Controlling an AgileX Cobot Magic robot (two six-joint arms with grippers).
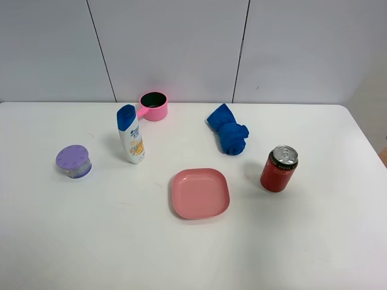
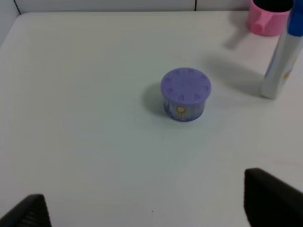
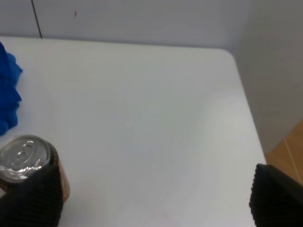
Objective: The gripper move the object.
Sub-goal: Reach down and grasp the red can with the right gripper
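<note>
The red soda can (image 1: 279,169) with a silver top stands upright on the white table (image 1: 314,241), right of the pink square plate (image 1: 200,193). Neither arm shows in the high view. In the right wrist view the right gripper (image 3: 154,201) is open and empty. The can (image 3: 21,158) stands just beyond one black fingertip (image 3: 33,198), which hides its lower part; it is not between the jaws. The left gripper (image 2: 149,210) is open and empty, with only its two black fingertips (image 2: 272,198) showing, well short of a purple-lidded jar (image 2: 185,94).
A white-and-blue shampoo bottle (image 1: 130,134) stands left of centre, with a pink cup (image 1: 153,106) behind it. A blue cloth (image 1: 228,131) lies behind the can. The purple jar (image 1: 74,161) sits at the far left. The table's right edge (image 3: 248,118) is near the right gripper.
</note>
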